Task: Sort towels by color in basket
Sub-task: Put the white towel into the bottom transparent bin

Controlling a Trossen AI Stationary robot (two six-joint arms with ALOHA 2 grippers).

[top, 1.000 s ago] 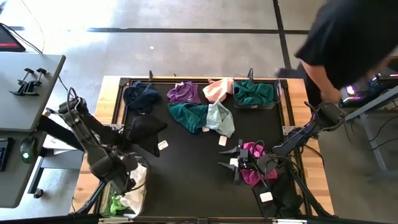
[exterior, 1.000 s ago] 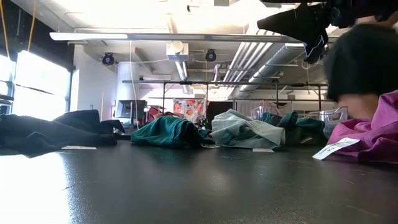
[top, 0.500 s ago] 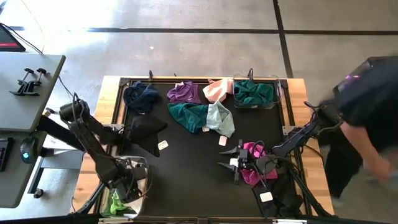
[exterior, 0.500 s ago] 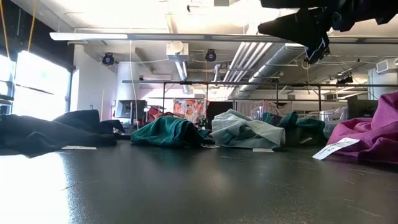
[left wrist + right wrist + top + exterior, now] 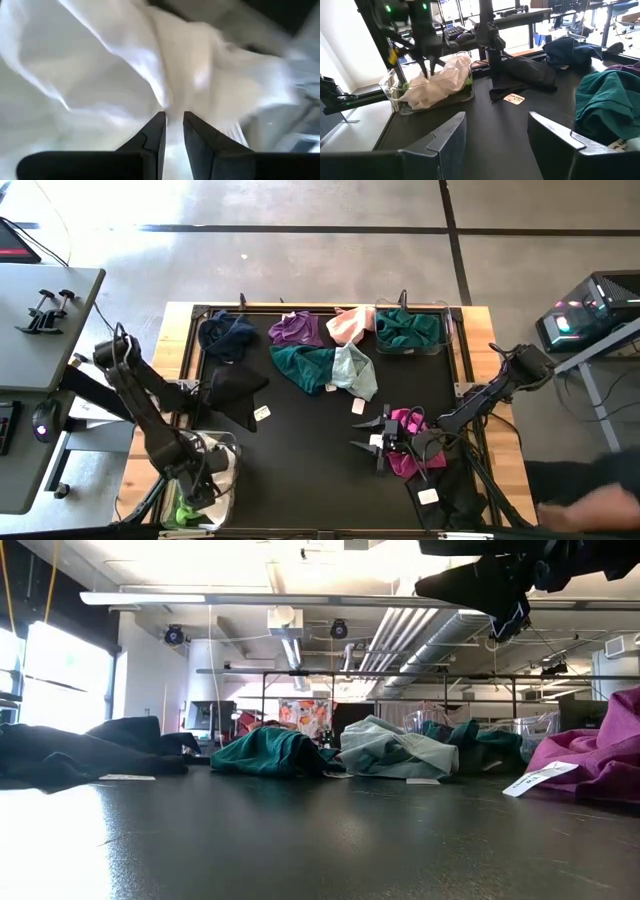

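My left gripper is down in the clear basket at the table's near-left corner, shut on the white towel. A lime towel lies in the same basket. My right gripper hangs open above the table beside the magenta towel, touching nothing. Navy, purple, pink, teal, mint and black towels lie on the mat. Another teal towel sits in the far-right basket. My left gripper pinches a raised fold of the white towel between its two fingers. It comes from above, pointing down into the basket. The rest of the towel lies heaped in the basket.
A second black towel lies at the near-right corner. Small white paper tags dot the mat. A person's arm shows beyond the table's near-right side. Bare mat lies between the two arms.
My left gripper has moved toward the near edge and down into the near-left basket with the white towel. The person at the table's right side has walked from the far right to the near right.
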